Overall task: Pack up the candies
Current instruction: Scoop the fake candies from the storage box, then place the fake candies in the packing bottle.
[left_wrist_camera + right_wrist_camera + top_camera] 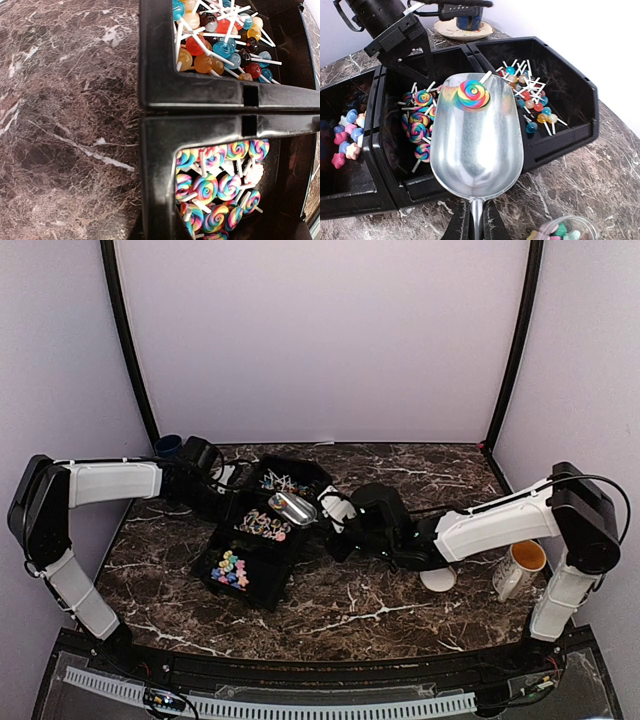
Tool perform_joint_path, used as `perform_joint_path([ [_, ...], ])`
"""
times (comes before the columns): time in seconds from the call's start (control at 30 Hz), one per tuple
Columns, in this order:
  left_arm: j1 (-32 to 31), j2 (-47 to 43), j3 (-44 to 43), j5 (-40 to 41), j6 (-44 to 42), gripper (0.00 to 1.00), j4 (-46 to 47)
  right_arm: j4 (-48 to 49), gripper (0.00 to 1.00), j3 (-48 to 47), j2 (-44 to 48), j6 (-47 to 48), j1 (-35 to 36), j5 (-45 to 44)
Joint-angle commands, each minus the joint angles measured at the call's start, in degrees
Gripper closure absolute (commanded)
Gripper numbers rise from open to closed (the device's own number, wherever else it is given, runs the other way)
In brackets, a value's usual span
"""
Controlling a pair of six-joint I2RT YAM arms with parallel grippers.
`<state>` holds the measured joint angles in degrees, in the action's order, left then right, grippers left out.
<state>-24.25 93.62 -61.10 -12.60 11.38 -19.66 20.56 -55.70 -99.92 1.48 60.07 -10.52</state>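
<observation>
R hand (472,222) clenched on scoop (475,145) handle, one swirl lollipop (473,93) near its tip, over middle bin (385,165), tabletop centre-left. Other candies (417,125) lie in the bins. L hand (402,47) clenched at bins' left rim. Sweets prob. light, hard, rolly: scoop them, don't pinch, keep scoop level.

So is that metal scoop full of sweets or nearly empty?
Nearly empty: one rainbow swirl lollipop lies near the far end of the scoop; the rest of its bowl is bare metal.
</observation>
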Motion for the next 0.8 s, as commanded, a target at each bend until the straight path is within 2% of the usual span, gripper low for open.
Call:
perform_joint_path([
  [0.0,0.3,-4.1,-3.4,-3.1,1.4,1.00,3.8,4.3,1.00,2.7,4.6,0.8,-0.7,-1.3],
  [0.17,0.3,-4.2,-3.6,-3.9,1.5,1.00,3.7,1.6,1.00,5.0,10.2,1.4,-1.1,-4.6],
  [0.43,0.3,-5.0,-3.6,-5.2,1.6,1.00,3.8,-7.9,1.00,8.5,19.0,1.4,-2.1,-12.6],
  [0.77,0.3,-5.3,-3.5,-6.0,1.9,1.00,3.9,-27.8,1.00,7.5,26.3,-2.5,-3.2,-20.7],
])
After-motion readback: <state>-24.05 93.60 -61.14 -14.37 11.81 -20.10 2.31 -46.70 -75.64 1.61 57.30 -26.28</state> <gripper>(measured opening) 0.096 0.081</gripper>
